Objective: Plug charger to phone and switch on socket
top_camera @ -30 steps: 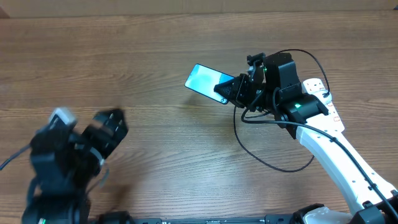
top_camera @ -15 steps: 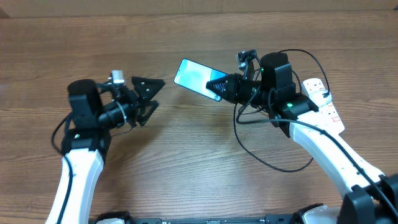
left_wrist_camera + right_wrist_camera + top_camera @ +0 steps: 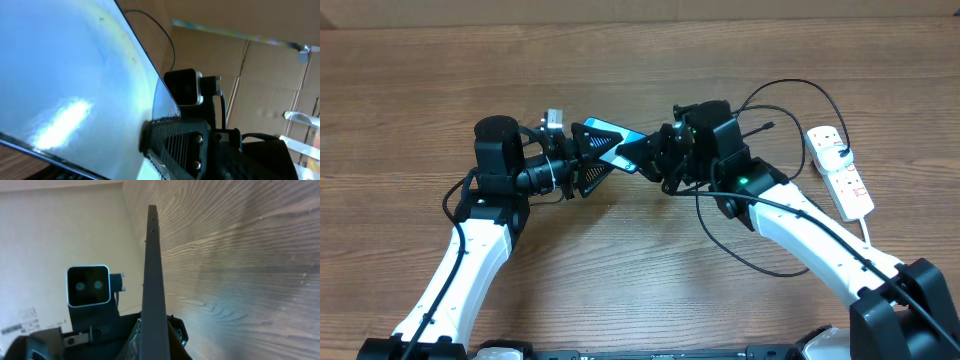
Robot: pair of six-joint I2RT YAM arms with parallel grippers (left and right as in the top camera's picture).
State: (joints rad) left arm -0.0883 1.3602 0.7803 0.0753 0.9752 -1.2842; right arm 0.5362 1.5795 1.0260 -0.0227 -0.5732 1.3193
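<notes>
While my right hand (image 3: 648, 156) stays clenched on the phone (image 3: 612, 150), carrying it off the counter (image 3: 620, 270) toward 9 o'clock, my left hand (image 3: 600, 158) has swung in from 7 o'clock. It now brackets the phone's free end with fingers spread, not yet gripping. I read this as a handover or a steadying hold. The charger (image 3: 760, 265) lies looped at 4 o'clock, plugged into the power strip (image 3: 842, 172), which waits at 3 o'clock.

Phone (image 3: 610, 148) ctr, betw. left claw (image 3: 592, 158) & right claw (image 3: 648, 160). Socket (image 3: 842, 172) far rt on counter (image 3: 420, 80); charger (image 3: 790, 82) looped left of it.
</notes>
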